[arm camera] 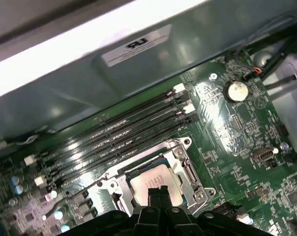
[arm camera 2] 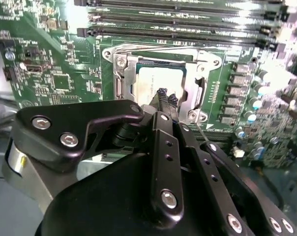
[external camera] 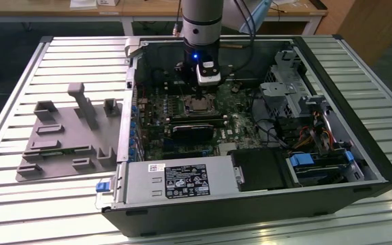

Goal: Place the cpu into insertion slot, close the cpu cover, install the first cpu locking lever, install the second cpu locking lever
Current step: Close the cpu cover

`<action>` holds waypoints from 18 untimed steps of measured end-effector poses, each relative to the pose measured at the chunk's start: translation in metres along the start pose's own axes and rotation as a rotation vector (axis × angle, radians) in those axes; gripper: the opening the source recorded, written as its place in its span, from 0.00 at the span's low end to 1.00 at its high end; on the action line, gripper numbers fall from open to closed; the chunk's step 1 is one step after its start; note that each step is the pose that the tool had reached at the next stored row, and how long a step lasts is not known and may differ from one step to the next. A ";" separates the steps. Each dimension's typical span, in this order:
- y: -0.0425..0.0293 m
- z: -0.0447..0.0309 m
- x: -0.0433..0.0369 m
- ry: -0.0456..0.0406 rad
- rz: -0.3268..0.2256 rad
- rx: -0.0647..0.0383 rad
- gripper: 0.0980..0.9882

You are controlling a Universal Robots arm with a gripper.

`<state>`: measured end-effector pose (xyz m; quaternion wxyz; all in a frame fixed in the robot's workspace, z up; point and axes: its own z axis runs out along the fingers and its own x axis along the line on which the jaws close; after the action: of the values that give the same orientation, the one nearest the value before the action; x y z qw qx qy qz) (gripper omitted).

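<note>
The cpu point(arm camera 2: 151, 78) point(arm camera: 156, 178) lies flat in the insertion slot point(arm camera 2: 161, 63) on the green motherboard point(external camera: 182, 115). Around it sits the silver cpu cover point(arm camera 2: 125, 73) point(arm camera: 185, 169), its window framing the chip. In both wrist views my gripper point(arm camera 2: 165, 96) point(arm camera: 157, 191) hangs just over the chip's near edge, the black fingertips pressed together with nothing between them. In the exterior view the gripper point(external camera: 201, 96) stands upright over the socket inside the open computer case. I cannot tell how the locking levers stand.
Long black memory slots point(arm camera: 124, 132) point(arm camera 2: 188, 19) run beside the socket. A black card point(external camera: 197, 127) lies near it, with the power supply point(external camera: 175, 181) at the case front and drive cages point(external camera: 318, 153) and cables at the exterior view's right. A grey fixture point(external camera: 67, 138) sits left of the case.
</note>
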<state>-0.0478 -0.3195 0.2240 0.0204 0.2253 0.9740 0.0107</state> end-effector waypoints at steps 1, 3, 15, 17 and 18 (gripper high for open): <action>0.0000 0.0000 0.0000 0.0001 -0.017 0.001 0.00; 0.0000 0.0002 0.0000 0.0002 -0.053 0.001 0.00; 0.0000 0.0020 0.0001 0.0037 -0.269 -0.001 0.00; 0.0000 0.0025 0.0001 0.0041 -0.306 -0.001 0.00; 0.0000 0.0027 0.0001 0.0042 -0.322 0.000 0.00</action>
<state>-0.0478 -0.3195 0.2214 0.0198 0.0661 0.9976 0.0078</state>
